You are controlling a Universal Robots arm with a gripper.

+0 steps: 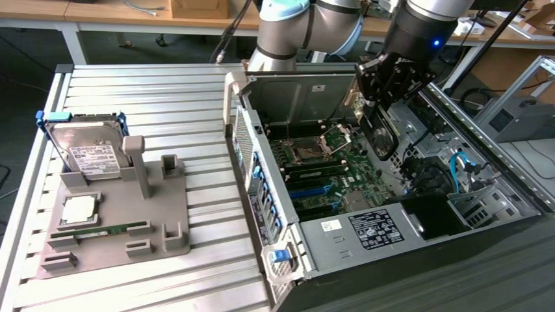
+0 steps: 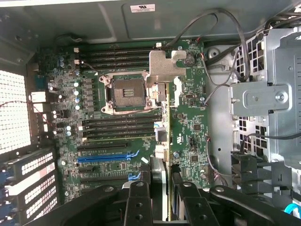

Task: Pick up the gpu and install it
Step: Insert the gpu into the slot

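Note:
My gripper (image 1: 375,104) hangs over the open computer case (image 1: 260,162), shut on the gpu (image 1: 383,135), a dark flat card that hangs on edge below the fingers. The card sits above the far part of the green motherboard (image 1: 325,179), clear of it. In the wrist view the gpu (image 2: 160,141) runs edge-on out from between the black fingers (image 2: 137,202), with its pale metal bracket (image 2: 164,66) at the far end, above the motherboard (image 2: 188,132). My gripper (image 2: 160,200) has one finger on each side of the card.
A grey fixture (image 1: 165,214) on the slatted table holds a silver hard drive (image 1: 85,155), a green memory stick (image 1: 108,231) and a square chip (image 1: 78,208). The board has an open CPU socket (image 2: 127,92) and blue expansion slots (image 2: 103,158). Cables and a drive cage (image 2: 263,99) line the case side.

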